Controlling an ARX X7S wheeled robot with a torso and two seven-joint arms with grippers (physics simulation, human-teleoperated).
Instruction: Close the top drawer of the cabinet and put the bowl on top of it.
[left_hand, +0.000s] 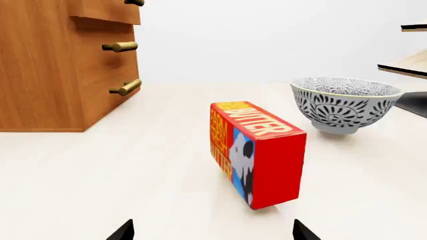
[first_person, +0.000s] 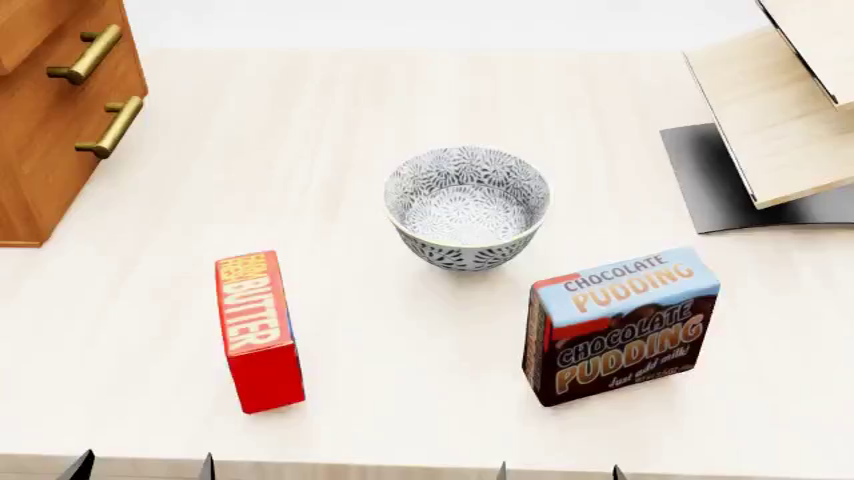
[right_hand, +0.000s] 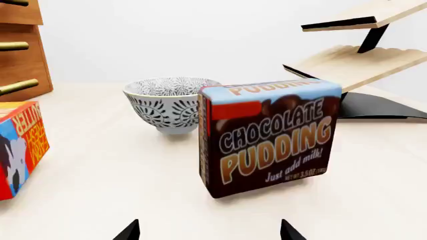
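While both arms hang back at the bottom edge of the head view, the left gripper (first_person: 140, 466) and right gripper (first_person: 558, 470) show spread fingertips with nothing between them. At frame centre, the bowl (first_person: 467, 207) sits upright on the table (first_person: 347, 120), between a butter box (first_person: 259, 329) and a pudding box (first_person: 618, 325). Upper left, the cabinet (first_person: 54, 110) has its top drawer (left_hand: 107, 11) protruding.

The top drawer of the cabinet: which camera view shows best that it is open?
The left wrist view: the top drawer juts out past the drawer fronts below it on the cabinet. The head view catches only its corner; the right wrist view shows just a sliver.
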